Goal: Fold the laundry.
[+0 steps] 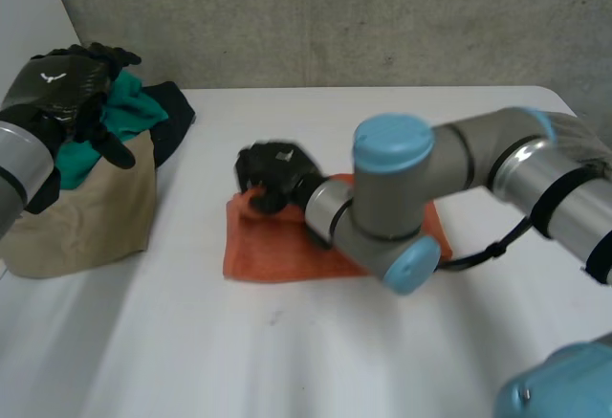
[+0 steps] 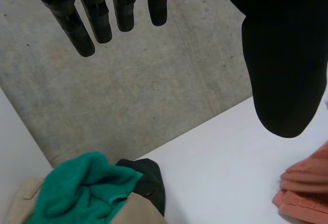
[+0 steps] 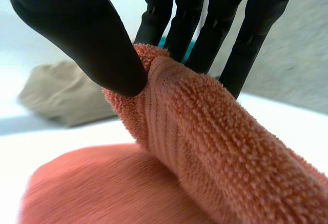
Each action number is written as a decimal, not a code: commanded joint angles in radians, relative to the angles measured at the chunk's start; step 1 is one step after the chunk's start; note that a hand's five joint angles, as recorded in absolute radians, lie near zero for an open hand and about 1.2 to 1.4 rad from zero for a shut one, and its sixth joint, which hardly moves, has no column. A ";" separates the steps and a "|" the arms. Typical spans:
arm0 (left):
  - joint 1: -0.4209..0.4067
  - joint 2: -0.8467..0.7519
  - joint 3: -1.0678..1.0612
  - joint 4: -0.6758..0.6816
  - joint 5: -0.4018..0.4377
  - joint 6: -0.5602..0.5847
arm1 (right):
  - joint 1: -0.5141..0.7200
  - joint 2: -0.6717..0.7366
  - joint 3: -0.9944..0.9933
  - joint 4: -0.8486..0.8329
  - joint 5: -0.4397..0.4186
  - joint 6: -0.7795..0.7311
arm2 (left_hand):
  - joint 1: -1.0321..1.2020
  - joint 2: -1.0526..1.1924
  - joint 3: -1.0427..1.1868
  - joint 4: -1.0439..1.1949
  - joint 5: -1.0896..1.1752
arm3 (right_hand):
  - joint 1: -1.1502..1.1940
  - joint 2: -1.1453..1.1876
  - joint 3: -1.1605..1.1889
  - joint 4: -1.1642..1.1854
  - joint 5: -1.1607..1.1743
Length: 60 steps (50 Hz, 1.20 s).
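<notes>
Orange towel (image 1: 277,246) — one — lies at the middle of the table (image 1: 287,351), with one far corner raised. The right hand (image 1: 271,177) pinches that corner between thumb and fingers; this is judged a fold under way, not finished. Heaped at the table's left side: one beige cloth (image 1: 96,212), one teal cloth (image 1: 120,112), one black cloth (image 1: 174,112) — three pieces, none folded. The left hand (image 1: 72,83) hovers above the heap, fingers straight and apart, holding nothing. Task judged early; most work remains.
</notes>
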 commanded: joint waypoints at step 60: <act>-0.414 -0.701 0.575 -0.198 -0.367 0.184 | -0.443 -0.415 0.975 -0.430 0.222 -0.472 | -0.013 -0.022 -0.029 -0.016 -0.050 | 0.280 0.219 0.216 0.203 0.217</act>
